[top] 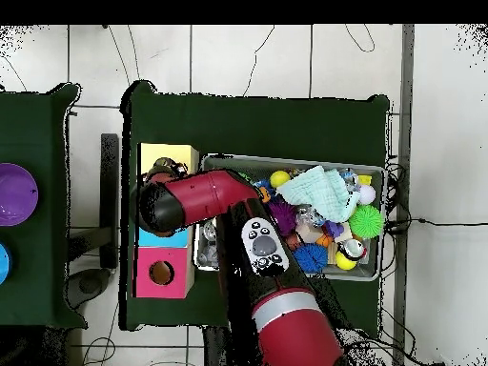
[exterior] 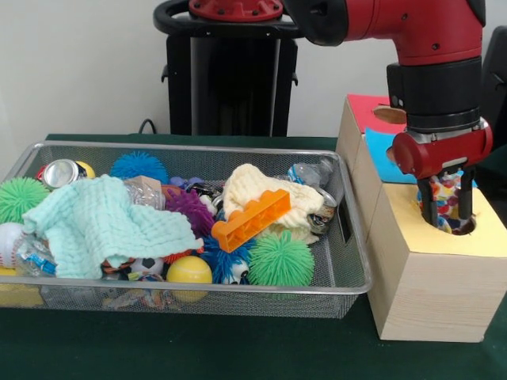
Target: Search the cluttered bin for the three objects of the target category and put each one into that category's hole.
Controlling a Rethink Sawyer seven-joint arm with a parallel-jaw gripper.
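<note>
1. The gripper hangs over the yellow hole of the box, at about 3 o'clock from the bin in the front view. Its two fingers stand either side of a multicoloured item and are open around it, the item's lower end at or just inside the hole.

2. I cannot tell what the item is; it looks like a crinkly printed wrapper or bag. Judged from the task, it is one target being delivered.

3. Risk: if the item sits off-centre, it may catch on the hole's rim and rest on the yellow top instead of dropping through.

4. Risk: a soft, crumpled item could cling to a finger and be lifted back out when the arm rises.

5. Risk: the fingertips are close to the hole's edge; going lower at a slight offset could jam them against the wood.

6. In the bin, the mint cloth at 9 o'clock and the cream cloth under the orange brick cover much of the clutter, so other targets may stay hidden and be missed.
</note>
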